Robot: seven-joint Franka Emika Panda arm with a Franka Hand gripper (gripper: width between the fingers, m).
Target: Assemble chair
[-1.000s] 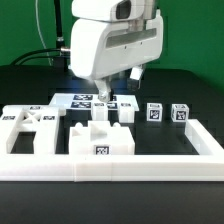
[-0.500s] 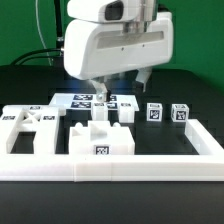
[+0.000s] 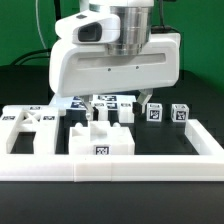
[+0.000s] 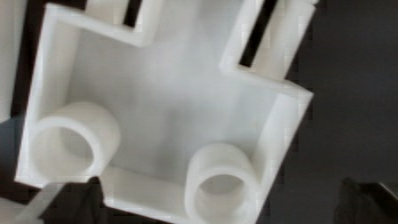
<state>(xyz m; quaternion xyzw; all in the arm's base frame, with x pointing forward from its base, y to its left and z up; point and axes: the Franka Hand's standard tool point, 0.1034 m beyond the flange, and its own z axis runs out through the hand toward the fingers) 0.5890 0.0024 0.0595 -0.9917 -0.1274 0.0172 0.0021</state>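
The arm (image 3: 115, 55) hangs low over the middle of the table with its wrist pointing straight down, and its white housing hides much of the marker board (image 3: 77, 100). In the wrist view the gripper (image 4: 214, 200) is spread wide and holds nothing. Its dark fingertips (image 4: 71, 197) show at either side of a notched block (image 4: 169, 110) with two round holes, probably the stepped block (image 3: 100, 138) at the front. The chair parts lie inside the rail (image 3: 150, 165). The panel (image 3: 28, 125) is at the exterior view's left and two legs (image 3: 155, 112) are at its right.
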